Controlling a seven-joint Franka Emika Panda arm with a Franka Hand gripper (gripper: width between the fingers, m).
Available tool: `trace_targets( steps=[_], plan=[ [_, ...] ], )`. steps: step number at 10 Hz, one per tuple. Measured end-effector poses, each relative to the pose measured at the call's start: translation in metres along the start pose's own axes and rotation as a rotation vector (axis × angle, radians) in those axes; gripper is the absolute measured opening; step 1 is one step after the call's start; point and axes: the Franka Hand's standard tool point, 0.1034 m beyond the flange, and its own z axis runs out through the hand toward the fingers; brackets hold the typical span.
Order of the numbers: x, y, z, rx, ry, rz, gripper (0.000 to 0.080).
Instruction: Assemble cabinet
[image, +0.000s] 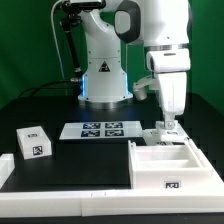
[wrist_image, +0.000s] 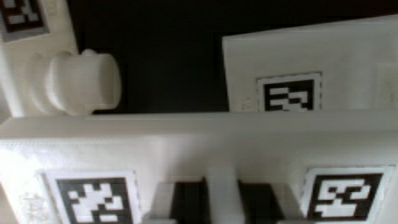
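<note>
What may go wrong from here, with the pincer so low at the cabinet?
1. The pincer stands right at an edge of the cabinet. If it comes lower, it might strike the rim and shift the cabinet on the table.
2. The wrist view is blurred and does not show whether the pincer is open or shut, so a grasp attempted here may miss or slip.
</note>
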Motion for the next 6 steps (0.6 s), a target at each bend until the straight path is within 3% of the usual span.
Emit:
trace_targets(
  steps=[6],
  plan=[
    [-0.0017,0.0001,0.0023,0.003,-0.001,0.005,0.0070]
  ],
)
